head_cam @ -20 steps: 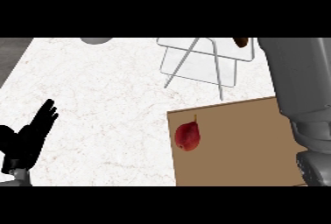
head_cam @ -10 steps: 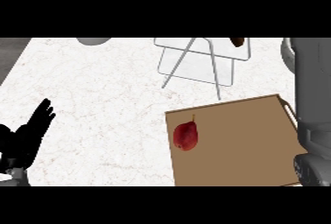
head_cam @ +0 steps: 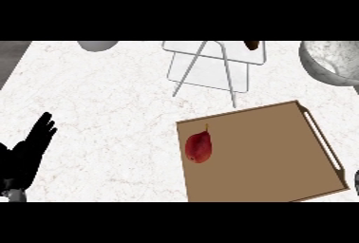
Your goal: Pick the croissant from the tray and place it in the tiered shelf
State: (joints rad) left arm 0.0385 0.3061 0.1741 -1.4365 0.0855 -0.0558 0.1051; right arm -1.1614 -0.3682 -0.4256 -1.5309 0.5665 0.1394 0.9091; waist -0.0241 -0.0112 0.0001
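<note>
A: What's the biggest thing here?
B: A white marbled counter (head_cam: 105, 95). On it, a brown tray (head_cam: 266, 152) sits lower right, with the wire tiered shelf (head_cam: 210, 66) beyond it.
A: And the croissant?
B: A small brown thing (head_cam: 251, 45) on the shelf's top edge may be it. A red fruit (head_cam: 199, 146) lies on the tray's left side, long axis running near-to-far, stem pointing away.
A: Hands?
B: The left hand (head_cam: 28, 152) rests at the left edge, fingers straight, holding nothing.

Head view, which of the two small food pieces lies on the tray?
The red one, near the tray's left edge; the dark brown piece sits up by the wire shelf.
</note>
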